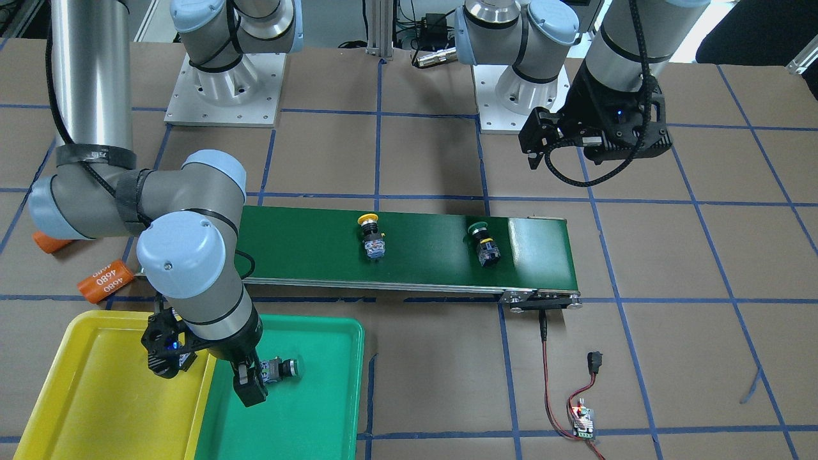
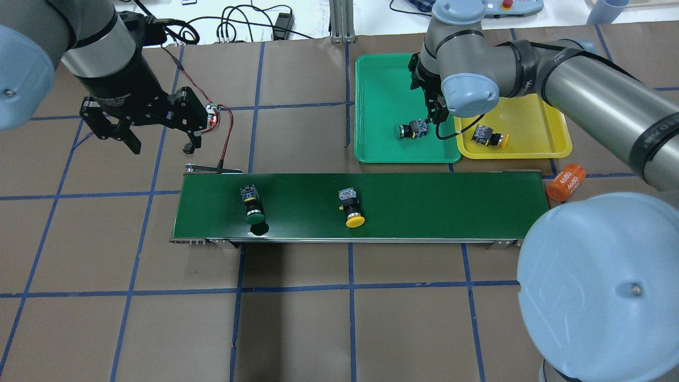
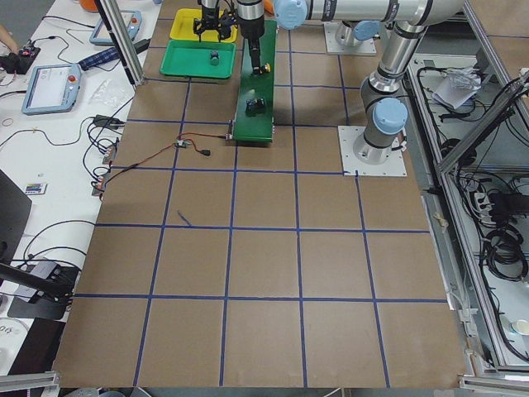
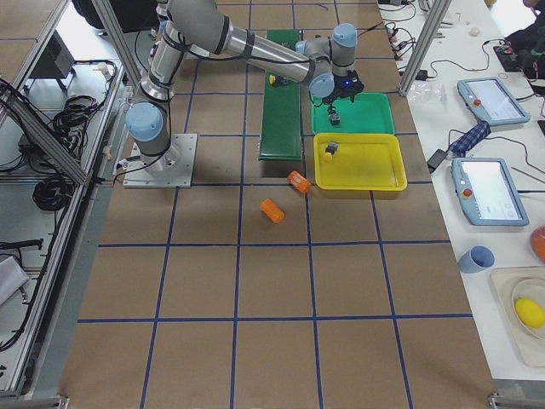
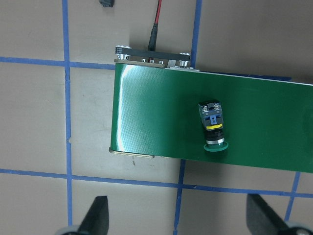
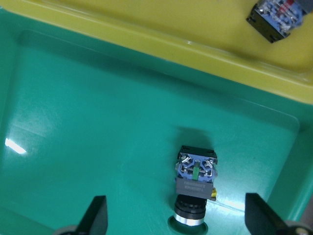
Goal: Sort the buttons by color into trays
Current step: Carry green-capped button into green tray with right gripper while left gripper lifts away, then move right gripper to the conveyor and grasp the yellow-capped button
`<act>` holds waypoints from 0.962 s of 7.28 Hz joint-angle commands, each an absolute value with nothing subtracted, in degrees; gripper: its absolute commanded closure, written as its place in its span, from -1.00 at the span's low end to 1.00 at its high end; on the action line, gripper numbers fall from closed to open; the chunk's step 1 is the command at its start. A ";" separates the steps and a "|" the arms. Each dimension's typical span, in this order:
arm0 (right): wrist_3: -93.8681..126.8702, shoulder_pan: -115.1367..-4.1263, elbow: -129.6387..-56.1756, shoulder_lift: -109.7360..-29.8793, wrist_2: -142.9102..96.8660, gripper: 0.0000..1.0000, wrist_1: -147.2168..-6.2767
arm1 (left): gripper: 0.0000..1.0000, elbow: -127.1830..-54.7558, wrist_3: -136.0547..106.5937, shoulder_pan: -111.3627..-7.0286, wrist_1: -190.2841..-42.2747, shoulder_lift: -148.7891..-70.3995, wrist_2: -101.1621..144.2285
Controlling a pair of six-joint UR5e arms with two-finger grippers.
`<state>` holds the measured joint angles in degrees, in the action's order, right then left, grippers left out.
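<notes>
Judging the buttons (image 2: 253, 204) light, rigid, slick-capped, I'd pinch their black bodies: two on the belt (image 2: 424, 201), green at 9 o'clock of yellow, one each in green tray (image 2: 371, 106) and yellow tray (image 2: 541, 127), left hand (image 2: 159, 143) and right hand (image 6: 176, 218) spread empty.

One green-capped button (image 2: 414, 129) lies on its side in the green tray (image 2: 382, 95). A yellow-capped button (image 2: 489, 136) lies in the yellow tray (image 2: 536, 149) just beside it. A second green button (image 2: 252, 204) and a second yellow button (image 2: 351, 209) lie apart on the dark-green belt (image 2: 451, 207).
</notes>
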<state>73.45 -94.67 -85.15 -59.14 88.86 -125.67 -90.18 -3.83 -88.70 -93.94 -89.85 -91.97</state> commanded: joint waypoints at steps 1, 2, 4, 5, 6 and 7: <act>56.35 -94.74 -85.34 -66.23 88.94 -1.00 -115.39 | -1.00 -90.52 -3.78 -88.95 -93.52 -89.57 -91.93; 46.68 -95.18 -85.43 -68.97 88.77 -1.00 -113.57 | -1.00 -90.09 -3.87 -89.03 -93.43 -90.00 -91.85; 36.13 -95.97 -86.13 -72.83 86.76 -1.00 -107.18 | -1.00 -90.43 -3.00 -89.30 -93.51 -88.60 -91.85; 32.29 -97.28 -86.31 -75.56 84.57 -1.00 -104.88 | -1.00 -90.61 -2.90 -89.30 -93.52 -88.16 -92.11; 26.86 -98.95 -87.44 -76.02 84.73 -1.00 -103.72 | -1.00 -90.70 -2.90 -89.04 -93.52 -88.24 -91.85; 17.24 -100.18 -89.37 -76.11 85.25 -1.00 -104.49 | -1.00 -90.70 -2.90 -89.12 -93.52 -88.42 -91.85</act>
<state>26.80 -98.54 -87.53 -75.46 85.14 -104.76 -90.63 -2.94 -89.15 -93.51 -88.36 -91.90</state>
